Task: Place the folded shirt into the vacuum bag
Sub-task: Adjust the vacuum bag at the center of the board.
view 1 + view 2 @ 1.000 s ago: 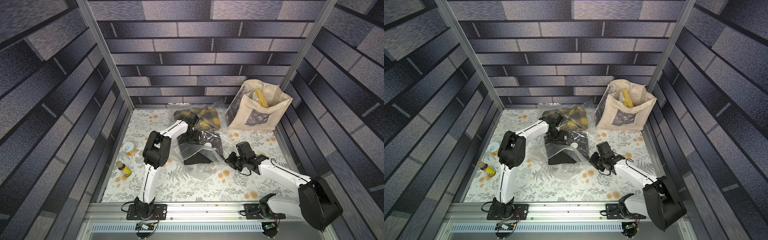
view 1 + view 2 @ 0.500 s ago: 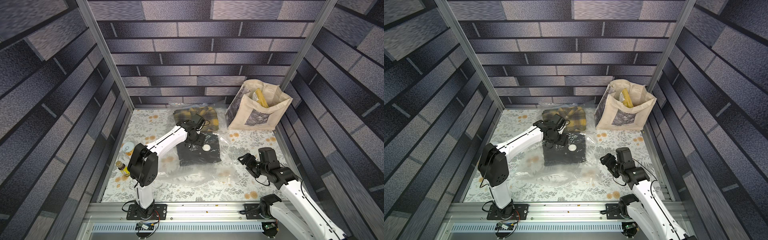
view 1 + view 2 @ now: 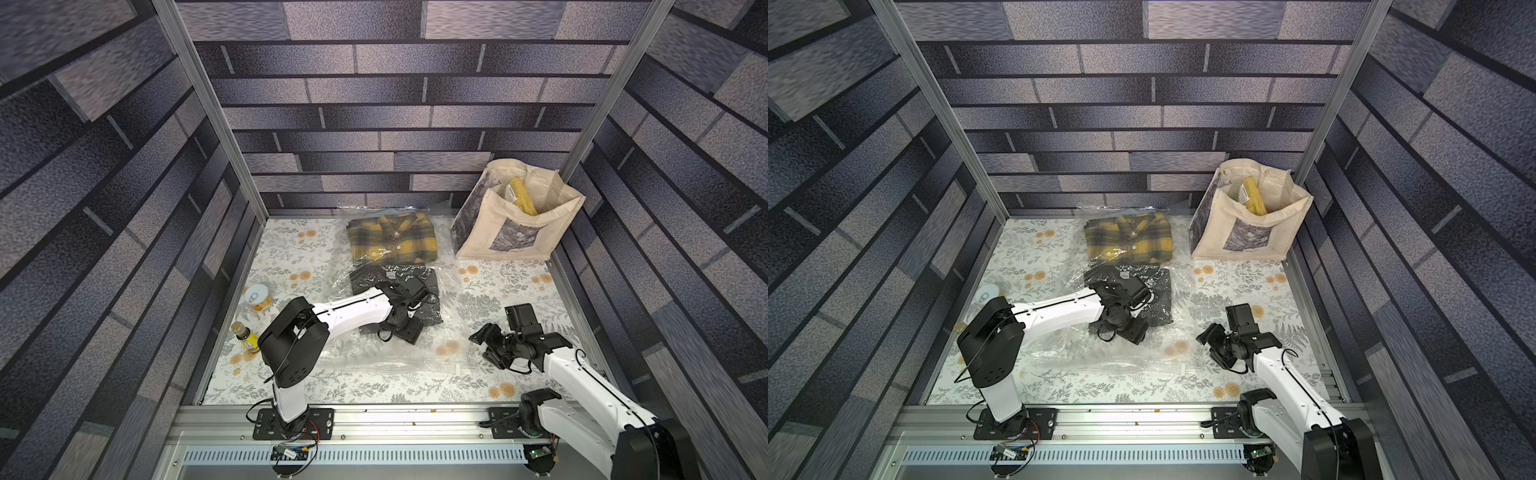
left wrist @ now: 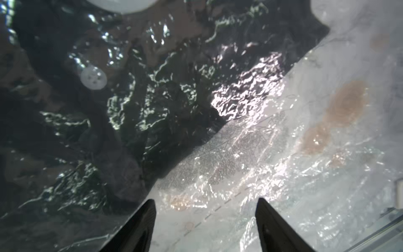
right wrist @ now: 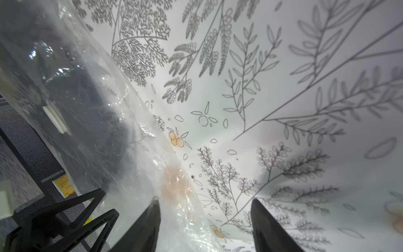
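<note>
**Currently: shirt in bag, both hands empty**

Vacuum bag [image 3: 374, 357] [image 3: 1113, 357]: clear, crinkled plastic lying flat on the flowered bench [image 3: 291, 249]. In both top views it runs from the back wall at frame centre down toward the lower middle.

Dark folded shirt [image 3: 365, 277] [image 3: 1163, 299]: lies at frame centre. In the left wrist view, wrinkled plastic covers the cloth [image 4: 109, 131], so it sits inside the bag. A small white round piece [image 4: 93, 78] shows over it.

Yellow plaid shirt [image 3: 392, 241]: lies folded just above the dark one, near the back wall, with plastic over its lower edge.

Left hand [image 3: 405, 330] [image 3: 1129, 330]: hangs over the lower edge of the dark shirt. Its fingers are spread [image 4: 205, 199] with nothing between them.

Right hand [image 3: 482, 347] [image 3: 1210, 347]: sits in the lower right of the bench, just beside the bag's right edge. Its fingers are apart and empty [image 5: 205, 199], with the bag's plastic [image 5: 130, 163] at one side.

Beige tote bag [image 3: 498, 232]: stands upright at the upper right with a yellow pack [image 3: 519, 199] inside.

Can [image 3: 259, 297] and small bottle [image 3: 243, 336]: stand at the bench's left edge.
</note>
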You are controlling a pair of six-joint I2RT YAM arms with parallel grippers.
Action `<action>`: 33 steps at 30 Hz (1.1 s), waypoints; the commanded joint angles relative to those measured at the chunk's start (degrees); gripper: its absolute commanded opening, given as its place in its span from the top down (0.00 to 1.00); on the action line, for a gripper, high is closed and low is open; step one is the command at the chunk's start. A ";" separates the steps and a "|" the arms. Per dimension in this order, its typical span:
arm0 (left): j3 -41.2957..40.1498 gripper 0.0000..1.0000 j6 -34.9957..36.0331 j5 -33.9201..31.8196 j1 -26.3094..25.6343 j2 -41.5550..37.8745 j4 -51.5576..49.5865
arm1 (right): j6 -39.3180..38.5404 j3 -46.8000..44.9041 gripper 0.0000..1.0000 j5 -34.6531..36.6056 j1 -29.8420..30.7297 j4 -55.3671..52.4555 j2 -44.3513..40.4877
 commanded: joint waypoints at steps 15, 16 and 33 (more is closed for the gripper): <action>-2.85 0.17 15.10 -11.90 -11.76 -15.29 5.69 | 3.40 -0.39 0.82 -9.85 4.15 6.49 -3.63; -4.40 0.14 18.09 -14.62 -14.11 -16.59 7.91 | 3.96 -0.04 0.85 -9.97 4.15 6.07 -4.36; -3.23 0.04 31.88 -27.94 -26.53 -7.51 10.03 | 6.40 7.15 1.00 -9.16 3.91 3.98 -4.08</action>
